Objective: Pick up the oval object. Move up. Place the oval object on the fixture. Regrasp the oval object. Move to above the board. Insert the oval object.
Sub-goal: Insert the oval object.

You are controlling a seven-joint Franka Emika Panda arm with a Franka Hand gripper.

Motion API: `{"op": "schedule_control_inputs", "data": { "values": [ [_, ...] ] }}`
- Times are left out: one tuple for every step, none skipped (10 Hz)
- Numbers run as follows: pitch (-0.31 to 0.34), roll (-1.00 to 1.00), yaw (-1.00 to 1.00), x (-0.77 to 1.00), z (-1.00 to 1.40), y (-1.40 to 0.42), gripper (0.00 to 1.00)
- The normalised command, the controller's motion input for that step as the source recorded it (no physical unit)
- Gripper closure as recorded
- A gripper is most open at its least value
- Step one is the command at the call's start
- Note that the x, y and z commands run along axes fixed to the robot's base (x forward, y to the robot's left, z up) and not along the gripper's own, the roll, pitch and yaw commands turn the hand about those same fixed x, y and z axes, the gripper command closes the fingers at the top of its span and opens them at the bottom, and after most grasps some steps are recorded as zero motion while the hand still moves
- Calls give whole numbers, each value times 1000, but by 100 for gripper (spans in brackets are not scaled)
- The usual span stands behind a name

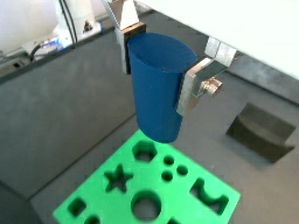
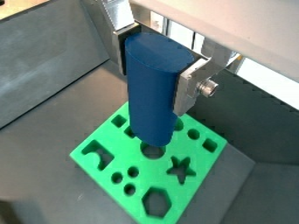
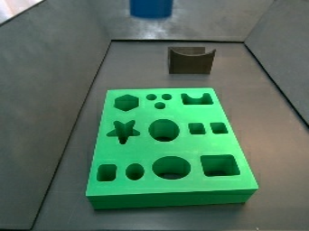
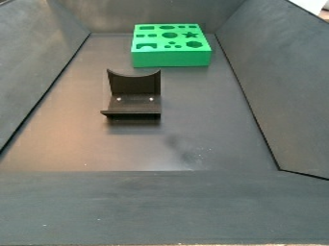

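Note:
My gripper (image 1: 160, 74) is shut on the blue oval object (image 1: 158, 96), its silver fingers (image 1: 193, 87) clamping the upper sides. The peg hangs upright, high above the green board (image 1: 187, 197) with its shaped holes. Another wrist view shows the same grip (image 2: 158, 74) on the peg (image 2: 152, 96) over the board (image 2: 107, 140). In a side view only the peg's lower end (image 3: 150, 7) shows, up above the board (image 3: 169, 194). The gripper is out of a side view showing the fixture (image 4: 131, 94) and the board (image 4: 171, 60).
Dark grey walls enclose the floor on all sides (image 3: 49, 108). The fixture (image 1: 263, 129) stands empty on the floor beyond the board's far edge. Open floor lies between fixture and the near wall (image 4: 180, 144).

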Motion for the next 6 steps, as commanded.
{"op": "schedule_control_inputs", "data": {
  "values": [
    [-16, 0, 74, 229, -397, -377, 100],
    [0, 16, 60, 266, -411, -409, 100],
    [-3, 41, 57, 234, -406, -446, 100],
    [-27, 80, 6, 69, -394, -506, 100],
    [-53, 94, 0, 0, -377, -511, 100],
    [-46, 116, 0, 0, -363, -503, 100]
  ]
}}
